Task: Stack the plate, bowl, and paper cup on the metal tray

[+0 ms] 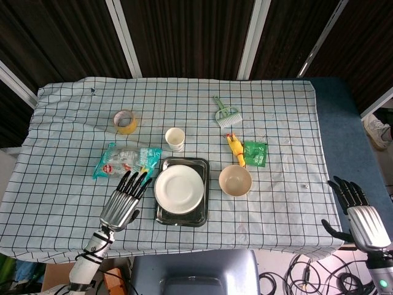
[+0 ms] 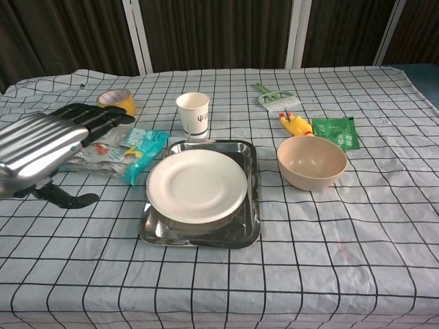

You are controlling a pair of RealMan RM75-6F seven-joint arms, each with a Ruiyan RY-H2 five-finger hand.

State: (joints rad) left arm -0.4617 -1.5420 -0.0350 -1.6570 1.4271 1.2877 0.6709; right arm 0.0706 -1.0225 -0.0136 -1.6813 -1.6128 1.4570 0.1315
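Observation:
A white plate lies flat on the metal tray near the table's front edge. The beige bowl stands on the cloth just right of the tray. Behind the tray's left corner stands the upright paper cup. My left hand hovers left of the tray, fingers spread, holding nothing. My right hand is off the table's right front corner, open and empty; only the head view shows it.
A snack packet lies left of the tray, under my left hand's fingers in the chest view. A tape roll sits at the back left. A small brush, a yellow toy and a green sachet lie behind the bowl.

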